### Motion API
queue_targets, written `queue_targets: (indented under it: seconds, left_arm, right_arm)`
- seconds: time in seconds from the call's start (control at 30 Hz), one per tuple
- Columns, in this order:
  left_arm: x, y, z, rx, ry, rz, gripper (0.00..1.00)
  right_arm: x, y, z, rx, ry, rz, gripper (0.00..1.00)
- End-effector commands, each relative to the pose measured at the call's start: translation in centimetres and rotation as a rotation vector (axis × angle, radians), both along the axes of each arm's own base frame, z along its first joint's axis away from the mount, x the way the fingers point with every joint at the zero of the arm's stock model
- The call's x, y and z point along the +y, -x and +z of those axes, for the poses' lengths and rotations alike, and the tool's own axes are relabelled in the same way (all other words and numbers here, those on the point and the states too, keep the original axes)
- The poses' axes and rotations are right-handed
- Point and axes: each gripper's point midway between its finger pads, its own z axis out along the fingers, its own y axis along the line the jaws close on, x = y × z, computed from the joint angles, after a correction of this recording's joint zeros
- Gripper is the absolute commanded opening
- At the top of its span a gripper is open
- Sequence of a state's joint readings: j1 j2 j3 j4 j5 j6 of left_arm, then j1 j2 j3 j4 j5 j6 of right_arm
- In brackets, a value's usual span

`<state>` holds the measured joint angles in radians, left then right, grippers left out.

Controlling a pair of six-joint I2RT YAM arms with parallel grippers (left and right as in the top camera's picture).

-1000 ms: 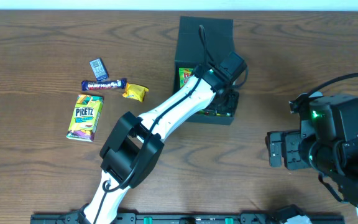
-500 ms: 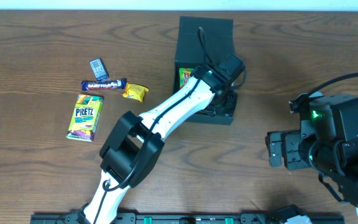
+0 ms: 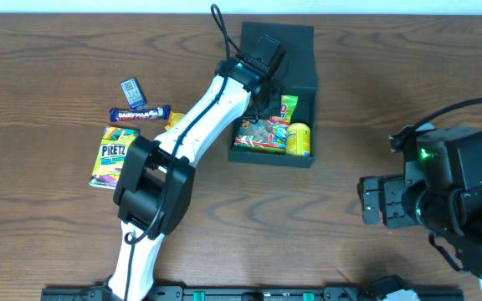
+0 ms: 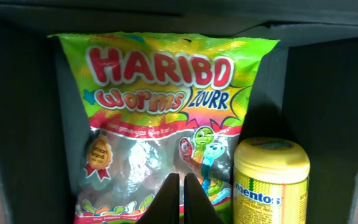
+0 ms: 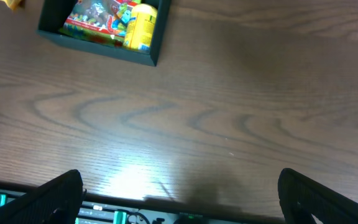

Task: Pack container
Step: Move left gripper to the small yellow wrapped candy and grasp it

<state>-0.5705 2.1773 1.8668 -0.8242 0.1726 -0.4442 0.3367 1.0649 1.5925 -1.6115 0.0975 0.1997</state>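
The black container stands open at the back middle of the table, its lid flap folded back. Inside lie a Haribo worms bag and a yellow Mentos tub to its right. My left gripper hangs over the box's left half. In the left wrist view its fingers are shut and empty just above the Haribo bag, with the Mentos tub beside them. My right gripper is open and empty over bare table at the right. The container also shows in the right wrist view.
Left of the container lie a Pretz box, a Dairy Milk bar, a small yellow packet partly under my left arm, and a small blue packet.
My left arm has swung from the box's front right toward its back left, uncovering the Haribo bag and Mentos tub. The right arm has not moved.
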Motion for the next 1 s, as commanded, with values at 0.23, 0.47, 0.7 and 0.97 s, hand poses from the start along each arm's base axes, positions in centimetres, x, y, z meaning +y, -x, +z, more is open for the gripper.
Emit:
queue_targets:
  seconds: [0.23, 0.47, 0.7, 0.97]
  left_arm:
    - [-0.8, -0.2, -3.8, 0.022, -0.053, -0.032, 0.06]
    - [0.9, -1.3, -6.2, -0.010, -0.166, 0.002, 0.06]
    - [2.1, -1.5, -7.0, -0.026, -0.242, -0.004, 0.06]
    - [3.1, -1.9, -6.9, -0.052, -0.305, 0.010, 0.05]
  right_arm:
    - [-0.2, 0.0, 0.3, -0.010, 0.003, 0.004, 0.99]
    - [-0.2, 0.0, 0.3, -0.010, 0.003, 0.004, 0.99]
    - [-0.2, 0.0, 0.3, -0.010, 0.003, 0.004, 0.99]
    - [-0.2, 0.0, 0.3, -0.010, 0.003, 0.004, 0.99]
